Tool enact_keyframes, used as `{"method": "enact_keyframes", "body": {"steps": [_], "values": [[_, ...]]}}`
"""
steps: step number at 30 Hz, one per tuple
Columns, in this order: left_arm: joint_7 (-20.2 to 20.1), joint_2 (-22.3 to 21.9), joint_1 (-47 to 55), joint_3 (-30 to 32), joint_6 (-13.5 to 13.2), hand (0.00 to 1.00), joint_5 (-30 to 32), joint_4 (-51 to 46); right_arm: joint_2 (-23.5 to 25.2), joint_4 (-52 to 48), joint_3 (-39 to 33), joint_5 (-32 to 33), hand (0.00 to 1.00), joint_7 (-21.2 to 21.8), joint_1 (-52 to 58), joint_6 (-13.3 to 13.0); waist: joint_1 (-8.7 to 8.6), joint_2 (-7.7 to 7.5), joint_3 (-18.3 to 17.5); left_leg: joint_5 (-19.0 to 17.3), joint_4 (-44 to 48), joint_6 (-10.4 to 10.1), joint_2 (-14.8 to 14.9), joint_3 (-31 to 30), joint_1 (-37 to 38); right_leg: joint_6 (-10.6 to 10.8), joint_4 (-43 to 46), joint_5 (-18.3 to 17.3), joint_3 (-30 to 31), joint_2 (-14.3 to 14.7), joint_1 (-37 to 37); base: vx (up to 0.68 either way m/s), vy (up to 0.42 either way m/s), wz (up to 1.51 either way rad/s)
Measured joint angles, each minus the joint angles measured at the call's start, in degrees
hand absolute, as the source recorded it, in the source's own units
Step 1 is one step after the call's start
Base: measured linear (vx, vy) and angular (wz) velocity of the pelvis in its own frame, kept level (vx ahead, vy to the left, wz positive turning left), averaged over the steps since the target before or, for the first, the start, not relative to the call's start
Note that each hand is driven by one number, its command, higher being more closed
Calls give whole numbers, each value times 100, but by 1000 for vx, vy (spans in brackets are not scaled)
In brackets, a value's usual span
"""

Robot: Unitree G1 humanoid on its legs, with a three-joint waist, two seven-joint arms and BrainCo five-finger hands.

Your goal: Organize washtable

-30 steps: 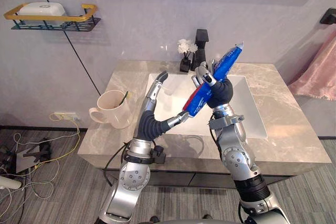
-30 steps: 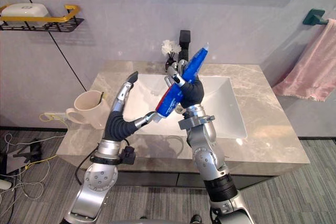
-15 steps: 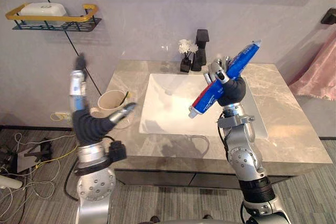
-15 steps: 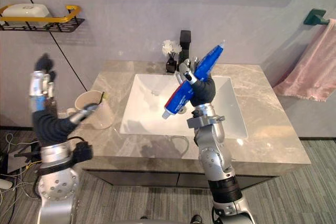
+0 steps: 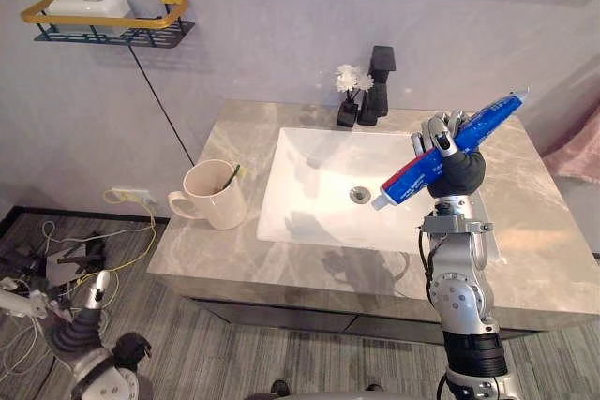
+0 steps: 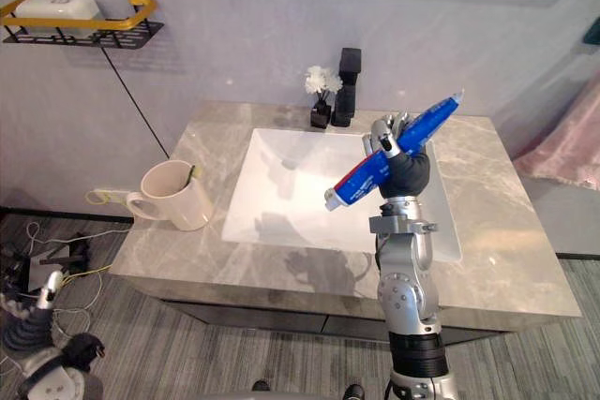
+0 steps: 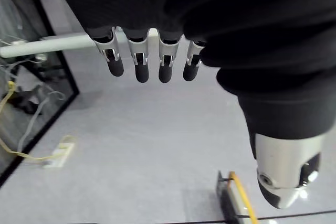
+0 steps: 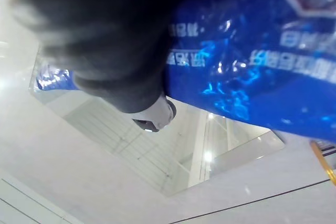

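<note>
We gripped the toothpaste point(image 5: 403, 177) in our right hand point(image 5: 458, 169); swinging toward the nine-o'clock cup point(image 5: 216, 196) might shake it loose.

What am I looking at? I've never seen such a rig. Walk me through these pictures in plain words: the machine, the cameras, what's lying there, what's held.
This is a humanoid robot standing at a bathroom washstand. The two wide pictures come from a stereo camera on its head, looking down. The two close ones come from cameras on its wrists.

The marble counter has a white sink set into it. On it stand a black tap, a small vase of white flowers and a cream mug by the sink's left side. A wall shelf hangs further left.

The right hand is raised over the sink's right edge. Its fingers are curled round a blue and red toothpaste tube, which slants with its cap end down. The left hand is held out level left of the counter, fingers spread, holding nothing.
</note>
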Motion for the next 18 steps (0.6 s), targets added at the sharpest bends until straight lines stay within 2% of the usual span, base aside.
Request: {"method": "enact_keyframes", "body": {"steps": [7, 11, 18], "values": [[-253, 56, -187, -76, 320, 0, 16, 2941, 5, 0, 255, 5, 100, 1, -4, -9, 3, -99, 29, -6, 52, -3, -8, -11, 13, 13, 0, -28, -40, -14, 54, -25, -4, 3], [-495, 74, -227, -501, 465, 0, 197, 3637, 11, 4, 389, 3, 100, 2, -3, -11, 0, -116, 39, -7, 106, -5, 0, -14, -3, 19, 0, -63, -66, -46, 85, -63, -13, 3], [-645, 199, -424, -868, 479, 0, 378, 3999, 12, 8, 469, -13, 100, 1, -3, -39, -2, -158, 66, -4, 108, -3, -9, -61, -7, 20, 0, -63, -133, -56, 96, -17, -1, 1]]}}
